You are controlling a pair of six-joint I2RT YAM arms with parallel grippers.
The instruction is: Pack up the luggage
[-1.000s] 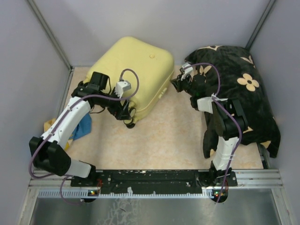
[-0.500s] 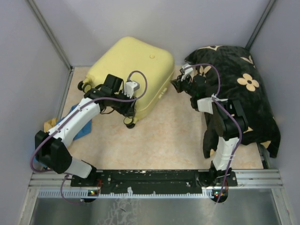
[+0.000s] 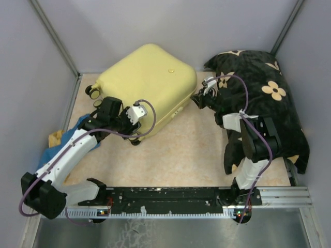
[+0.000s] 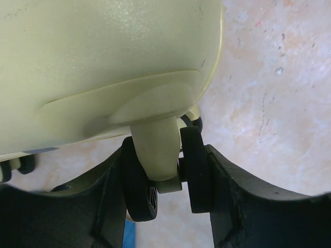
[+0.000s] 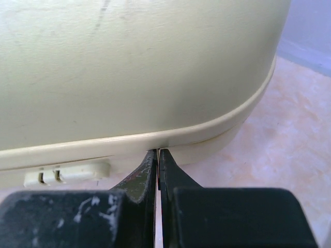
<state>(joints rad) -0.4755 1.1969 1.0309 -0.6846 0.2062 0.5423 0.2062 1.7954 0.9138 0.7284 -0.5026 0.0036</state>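
Centrally at the back of the beige surface [image 3: 181, 150] lies the closed pale yellow luggage [image 3: 147, 85], just left of a black flowered cloth [image 3: 269, 108]. The left fingers [image 4: 243, 206] clasp one small black wheel [image 4: 194, 170] at its near corner. The right fingers [image 5: 170, 178], pressed together, touch its side seam.

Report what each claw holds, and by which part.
Left claw clamps the luggage by a corner wheel. Right claw holds nothing; its shut tips touch the shell seam.
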